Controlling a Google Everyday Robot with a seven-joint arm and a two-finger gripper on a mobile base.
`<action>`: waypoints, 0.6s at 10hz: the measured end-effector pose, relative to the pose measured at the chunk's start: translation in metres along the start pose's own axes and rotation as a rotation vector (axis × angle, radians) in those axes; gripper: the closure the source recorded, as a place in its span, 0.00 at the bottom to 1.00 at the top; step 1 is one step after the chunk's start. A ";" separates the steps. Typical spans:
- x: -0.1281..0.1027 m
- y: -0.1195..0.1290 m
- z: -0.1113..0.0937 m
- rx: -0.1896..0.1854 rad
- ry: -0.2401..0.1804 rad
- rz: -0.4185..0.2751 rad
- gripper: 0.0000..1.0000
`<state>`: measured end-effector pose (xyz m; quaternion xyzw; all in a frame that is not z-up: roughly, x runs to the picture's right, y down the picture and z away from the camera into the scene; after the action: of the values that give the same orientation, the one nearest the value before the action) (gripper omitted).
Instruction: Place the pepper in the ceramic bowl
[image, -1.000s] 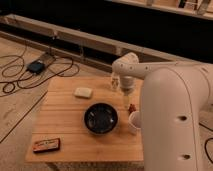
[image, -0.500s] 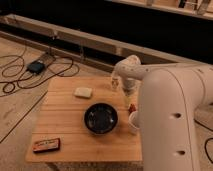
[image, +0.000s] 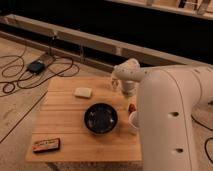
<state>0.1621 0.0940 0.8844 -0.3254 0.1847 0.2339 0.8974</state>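
The black ceramic bowl (image: 100, 118) sits near the middle of the wooden table (image: 65, 112). The small red-orange pepper (image: 131, 107) lies on the table at the right edge, just right of the bowl and partly hidden by my arm. My gripper (image: 128, 93) hangs from the white wrist at the table's back right, just above and behind the pepper. I cannot see whether it touches the pepper.
A small white cup (image: 132, 120) stands right of the bowl, half hidden by my arm. A pale block (image: 83, 92) lies at the back of the table. An orange-and-black packet (image: 46, 145) lies at the front left corner. Cables (image: 30, 75) run over the floor to the left.
My arm has come down a little with hardly any sideways move, hiding about as much of the cup and the table's right edge as before. The gripper stays over the pepper.
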 end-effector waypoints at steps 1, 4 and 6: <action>0.001 0.004 0.006 -0.015 -0.001 0.017 0.20; 0.007 0.011 0.021 -0.052 -0.013 0.069 0.20; 0.009 0.012 0.029 -0.068 -0.037 0.096 0.20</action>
<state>0.1686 0.1239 0.8947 -0.3422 0.1755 0.2888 0.8767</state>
